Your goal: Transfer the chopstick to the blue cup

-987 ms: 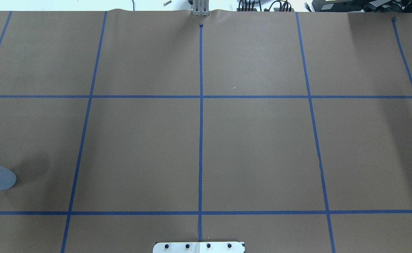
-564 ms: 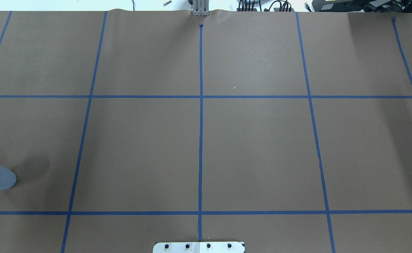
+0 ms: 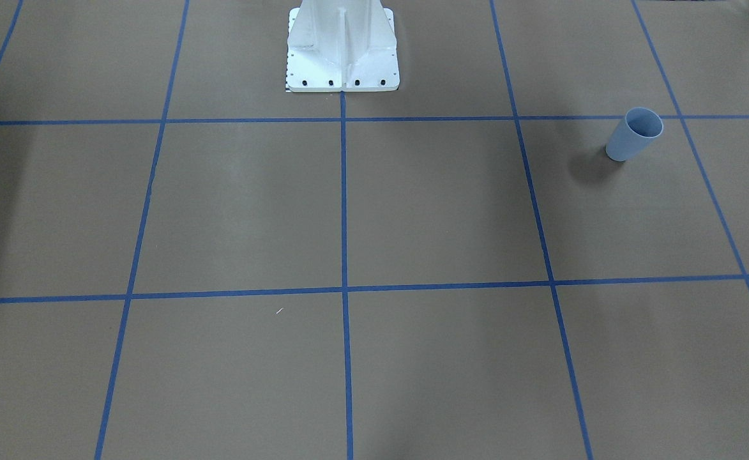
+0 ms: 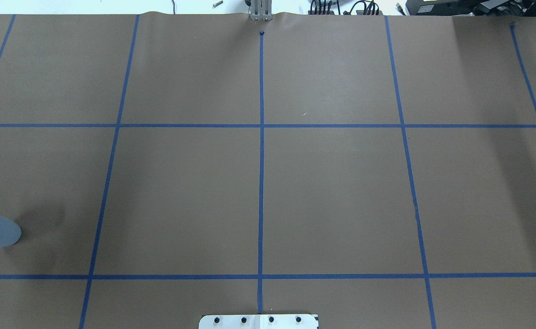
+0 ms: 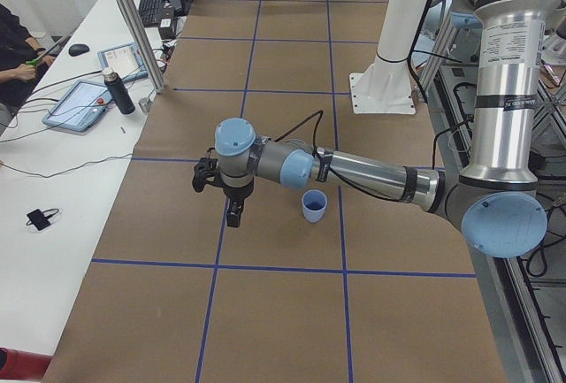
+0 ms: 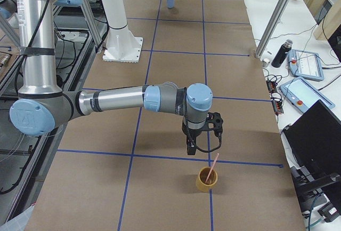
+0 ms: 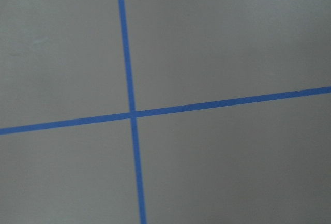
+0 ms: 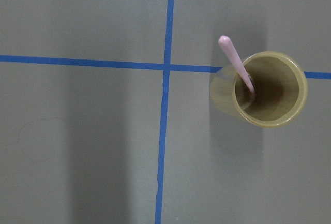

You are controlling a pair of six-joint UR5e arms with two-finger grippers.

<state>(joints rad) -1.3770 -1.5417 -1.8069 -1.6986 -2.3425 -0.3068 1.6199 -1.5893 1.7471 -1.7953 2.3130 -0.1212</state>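
Even, bright light; soft shadows.

Matt brown paper sheet [image 4: 181, 192] covered the table. Blue tape lines [image 4: 261, 183] lay flat, low sheen. Small pale-blue plastic tumbler [image 3: 629, 137] was smooth, satin. Round amber plastic cup [image 8: 222, 97] looked semi-translucent, glossy. Thin pale-pink chopstick [image 8: 232, 61] was smooth, slightly shiny. White painted metal pedestal [image 3: 342, 45] was glossy.

The tumbler [image 3: 633, 134] is standing upright on the table [image 4: 341, 205] toward the robot's left end. The left gripper [image 5: 232, 217] is hanging near it, on the side away from the robot. At the opposite end, the chopstick [image 8: 235, 69] is leaning inside the holder cup [image 8: 266, 89], which is sitting on a tape line just beside a crossing. The right gripper [image 6: 190, 148] is hovering near that cup, seemingly on its inward side.
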